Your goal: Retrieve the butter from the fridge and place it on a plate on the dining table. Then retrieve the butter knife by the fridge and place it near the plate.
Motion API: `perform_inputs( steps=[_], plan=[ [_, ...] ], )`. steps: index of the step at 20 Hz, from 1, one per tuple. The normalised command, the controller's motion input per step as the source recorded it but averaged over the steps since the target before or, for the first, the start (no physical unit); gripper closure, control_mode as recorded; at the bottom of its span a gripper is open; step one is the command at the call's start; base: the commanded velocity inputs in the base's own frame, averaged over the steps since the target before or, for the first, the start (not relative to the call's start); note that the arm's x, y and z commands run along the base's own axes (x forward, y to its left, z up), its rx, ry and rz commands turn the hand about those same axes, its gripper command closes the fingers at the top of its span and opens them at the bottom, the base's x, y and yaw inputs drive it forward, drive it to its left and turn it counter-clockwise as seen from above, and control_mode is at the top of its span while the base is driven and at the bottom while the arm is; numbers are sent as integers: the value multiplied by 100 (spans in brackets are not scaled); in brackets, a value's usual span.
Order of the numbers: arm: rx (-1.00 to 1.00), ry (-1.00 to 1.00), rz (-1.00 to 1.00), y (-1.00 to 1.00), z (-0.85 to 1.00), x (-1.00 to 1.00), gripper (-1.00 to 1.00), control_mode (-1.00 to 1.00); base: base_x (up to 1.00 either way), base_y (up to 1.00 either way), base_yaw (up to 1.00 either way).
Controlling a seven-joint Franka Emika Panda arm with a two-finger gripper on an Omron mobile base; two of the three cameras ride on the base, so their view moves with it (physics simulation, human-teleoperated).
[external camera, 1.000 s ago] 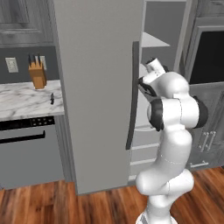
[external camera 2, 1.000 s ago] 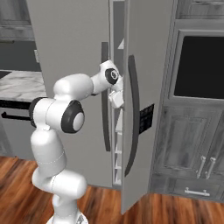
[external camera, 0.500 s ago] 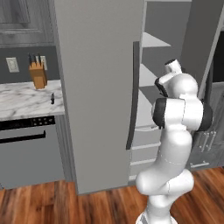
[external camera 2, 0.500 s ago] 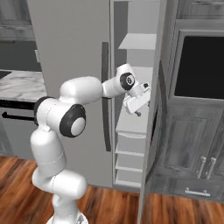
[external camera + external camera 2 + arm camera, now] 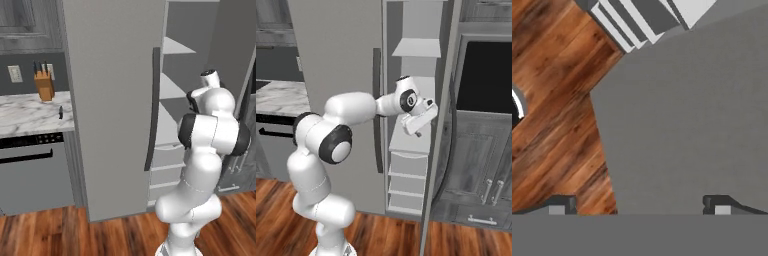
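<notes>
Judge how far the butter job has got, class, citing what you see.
Done: one door of the fridge stands open, white shelves exposed. In hand: nothing; the pincer is open and empty beside the shelves. Left: finding the butter, plating it at the dining table, then fetching the butter knife, which lies on the marble counter near the knife block.

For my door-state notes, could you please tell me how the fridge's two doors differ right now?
The left fridge door is shut, its flat front facing the robot with its dark handle in full view. The right fridge door is swung open, seen nearly edge-on, exposing white shelves. Both are matte grey and tall.
</notes>
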Motion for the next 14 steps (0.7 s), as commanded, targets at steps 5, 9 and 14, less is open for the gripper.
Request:
perform_inputs(
  steps=[5, 9, 14],
  plan=[
    [0, -32, 0, 78, -21, -95, -100, -100, 0, 0, 0],
    [0, -33, -9, 100, -39, -69, -100, -100, 0, 0, 0],
    [8, -29, -25, 100, -25, -15, -100, -100, 0, 0, 0]
  ],
)
